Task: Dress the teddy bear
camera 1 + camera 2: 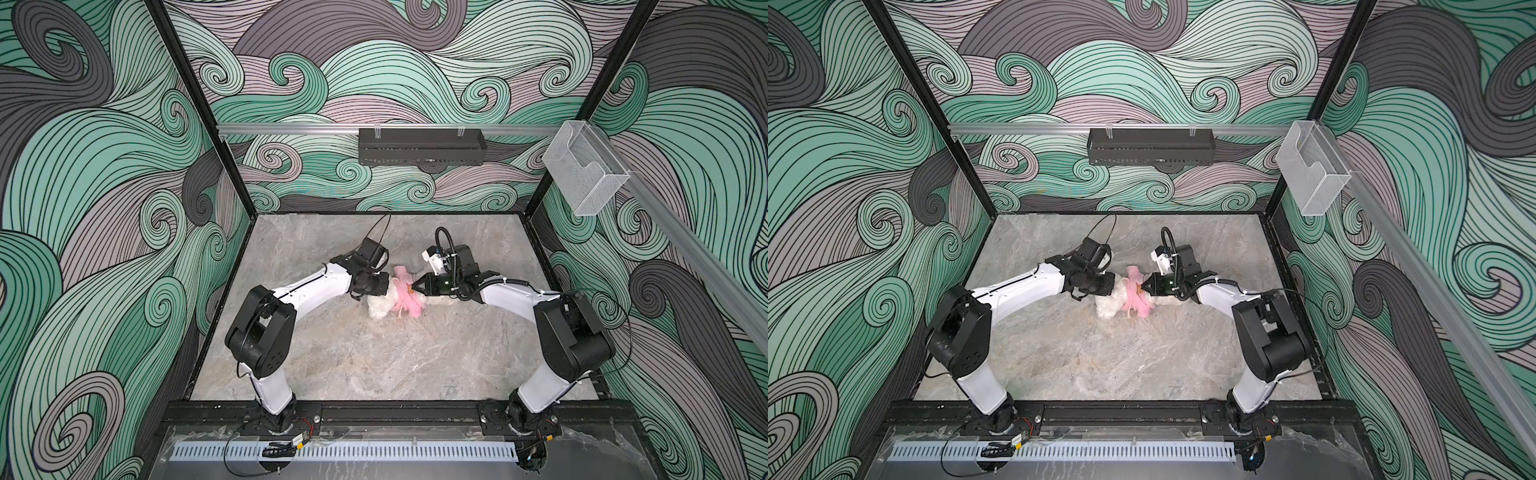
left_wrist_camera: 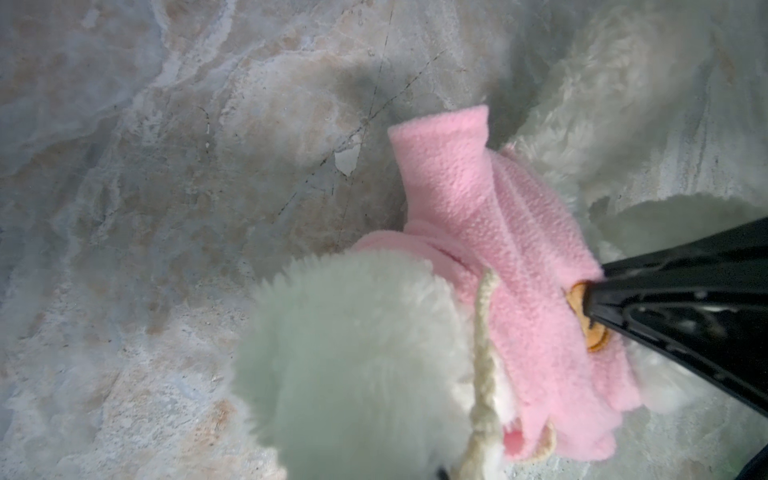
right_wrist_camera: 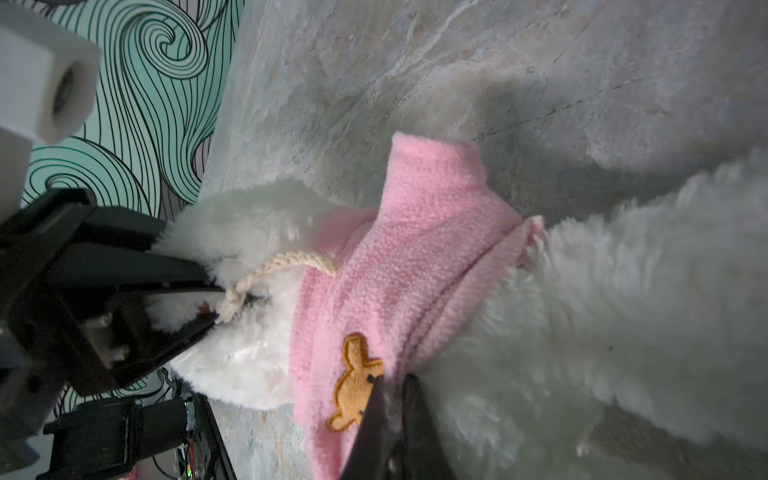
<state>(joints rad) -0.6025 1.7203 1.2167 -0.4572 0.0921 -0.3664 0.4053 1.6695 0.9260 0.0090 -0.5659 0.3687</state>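
Observation:
The teddy bear [image 1: 380,311] [image 1: 1109,311] lies on its side mid-table, fluffy and white, with a cream cord loop [image 3: 286,262] at its head. A pink shirt [image 1: 402,296] [image 1: 1134,297] [image 2: 490,232] [image 3: 415,249] with an orange bear print [image 3: 353,386] is bunched round its neck and chest. One empty sleeve [image 2: 440,141] sticks up. My left gripper [image 1: 384,286] [image 1: 1113,283] [image 3: 216,307] is shut on the bear's head fur at the cord knot; its jaws are hidden in the left wrist view. My right gripper [image 1: 411,287] [image 1: 1143,286] [image 2: 588,301] [image 3: 392,380] is shut on the shirt's edge beside the print.
The grey marble table [image 1: 374,374] is walled in on three sides. A black tray [image 1: 422,146] hangs on the back rail and a silver-white wire-mesh holder [image 1: 584,170] on the right rail. A black frame bar [image 1: 395,409] runs along the table's front edge.

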